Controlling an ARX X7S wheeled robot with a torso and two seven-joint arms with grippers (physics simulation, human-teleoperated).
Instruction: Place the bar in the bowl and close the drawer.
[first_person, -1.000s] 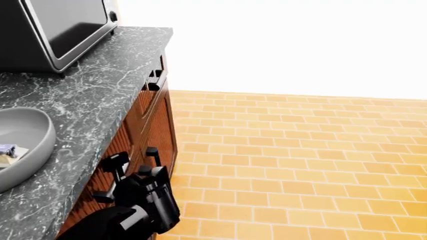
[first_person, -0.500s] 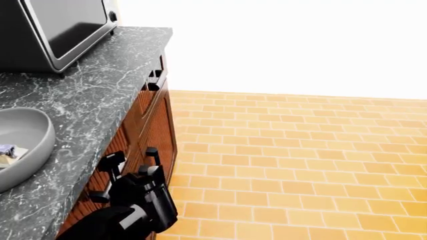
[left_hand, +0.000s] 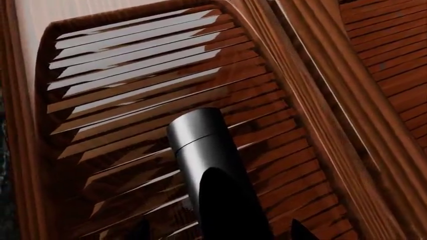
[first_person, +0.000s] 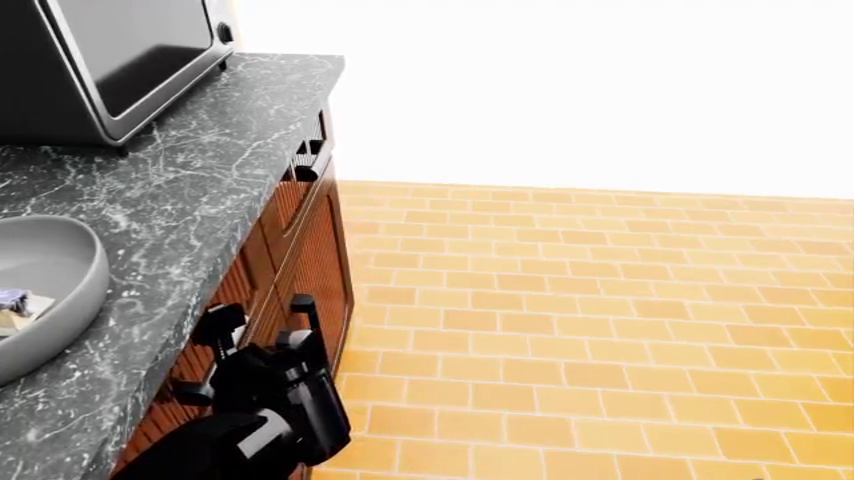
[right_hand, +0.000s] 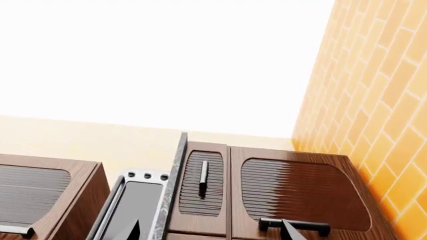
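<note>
Orange brick floor fills most of the head view, with the dark marble desk (first_person: 200, 170) running along the left side and a toaster oven (first_person: 114, 55) sitting at its far end. From where I'm driving, the left gripper (first_person: 254, 325) is low down against the cabinet front under the desk edge, fingers spread with nothing between them as far as I can see.

What matters now is the drawer (left_hand: 167, 115). In the left wrist view its ribbed front fills the frame dead ahead of the gripper, and the dark grey handle (left_hand: 200, 150) runs straight out from the camera, so the handle's long axis lines up with the way the gripper points. Looks like the front sits right at the fingertips (touching or just shy, can't tell from this angle). My read: the push goes straight forward into the cabinet, and the left arm is clearly the one to do it.

Right gripper (right_hand: 210, 231) only shows two dark finger tips set apart, nothing held, well away from the cabinets.

The bar (first_person: 14, 305) already lies in the bowl (first_person: 67, 280), up on the desk above and behind the left gripper.
</note>
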